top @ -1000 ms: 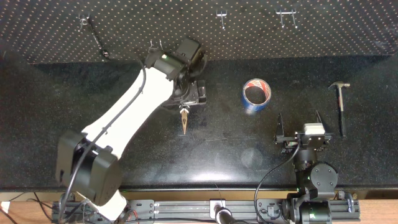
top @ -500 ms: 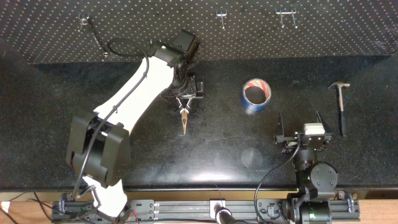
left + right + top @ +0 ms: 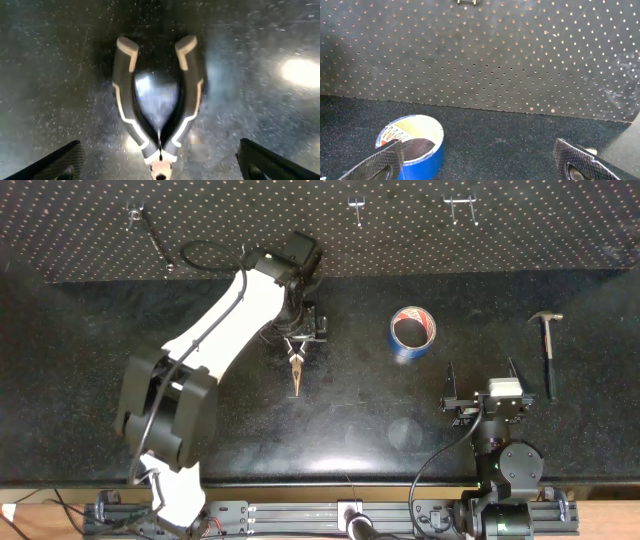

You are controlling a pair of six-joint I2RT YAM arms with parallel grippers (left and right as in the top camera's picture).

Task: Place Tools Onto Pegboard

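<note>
The left tool [image 3: 304,330] has shifted over the handles of the pliers [image 3: 296,370], its fingers spread wide and holding nothing. A grasp looks imminent.

Your pliers [image 3: 161,147] have dark grey handles with cream stripes and cream tips. The tape roll [image 3: 434,157] is blue outside and white inside. The pegboard [image 3: 520,60] is black with an even grid of pale dots. The table [image 3: 380,410] is black with fine pale speckles. The left arm [image 3: 230,320] is white with black joints.
</note>
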